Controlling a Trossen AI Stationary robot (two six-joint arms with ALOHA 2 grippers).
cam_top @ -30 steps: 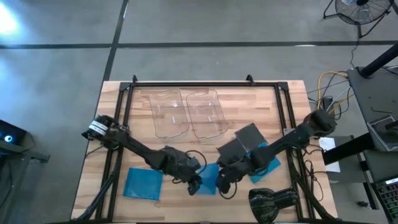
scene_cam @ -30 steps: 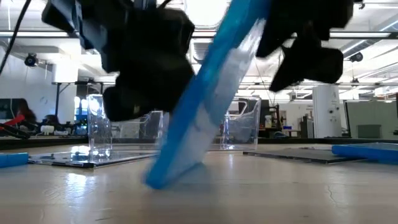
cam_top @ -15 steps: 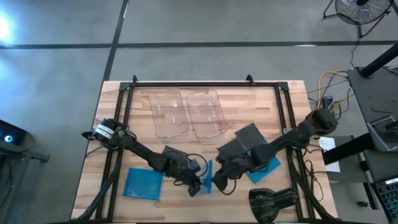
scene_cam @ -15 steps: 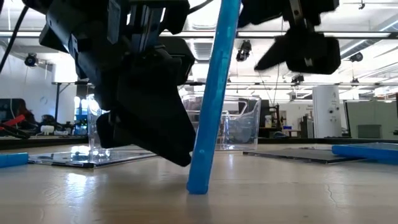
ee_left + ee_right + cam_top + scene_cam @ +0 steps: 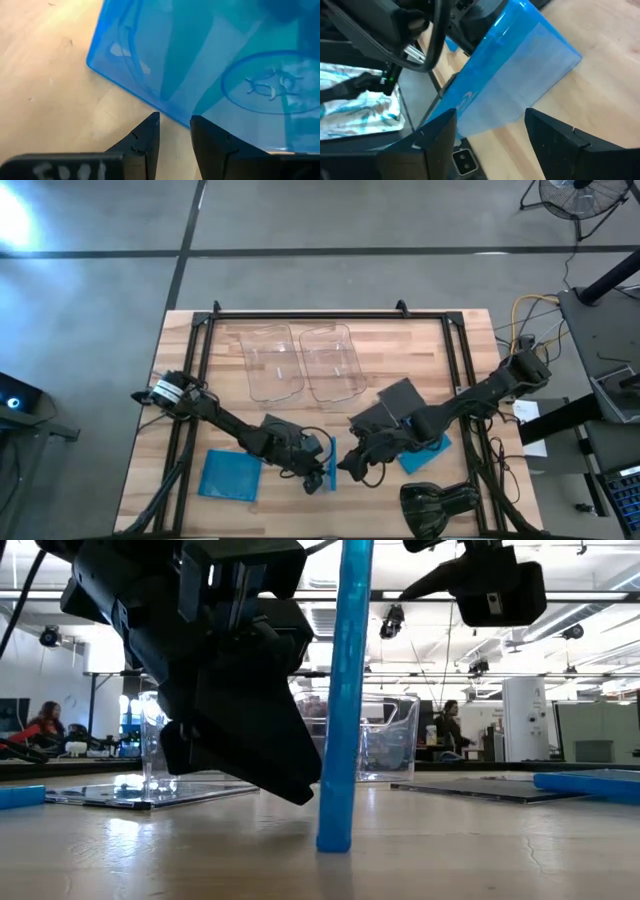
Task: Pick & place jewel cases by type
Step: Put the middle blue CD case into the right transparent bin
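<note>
I see the translucent bright blue square jewel case (image 5: 343,690) standing upright on one edge on the wooden table (image 5: 190,390), near its front edge, between both grippers. My left gripper (image 5: 173,131) isn't gripping it: its narrow fingers are part open at the case's left side. My right gripper (image 5: 490,130) is spread wide just beside the case without contact. A second blue case (image 5: 231,476) lies flat to the left, a third (image 5: 425,448) to the right beside two dark grey cases (image 5: 390,408). Two clear rectangular plastic trays (image 5: 300,362) sit farther back.
</note>
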